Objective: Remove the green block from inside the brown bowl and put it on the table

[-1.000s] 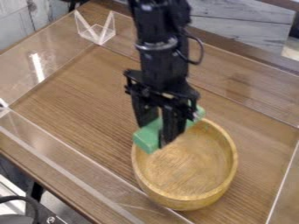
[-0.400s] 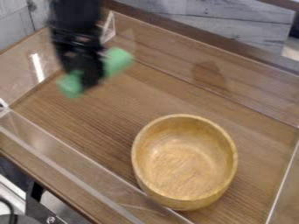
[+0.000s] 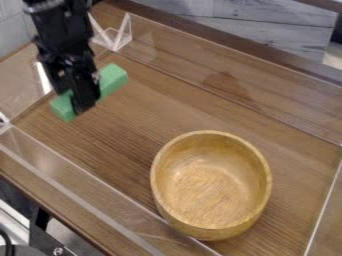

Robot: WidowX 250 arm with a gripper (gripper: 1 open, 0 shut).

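While matte green block (image 3: 90,92) hangs gripped, round grainy brown bowl (image 3: 211,186) sits

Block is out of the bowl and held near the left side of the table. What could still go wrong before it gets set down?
1. The gripper is shut on the green block above the table; released from up there, the block may bounce or roll.
2. It hangs close to the clear wall on the left, so the block could land against it.
3. The block sits tilted in the grip and may settle crooked.

Brown wood-grain tabletop (image 3: 241,85), edged by low clear plastic walls (image 3: 80,205). Round light-brown wooden bowl (image 3: 211,185) rests on it, near front-right corner.
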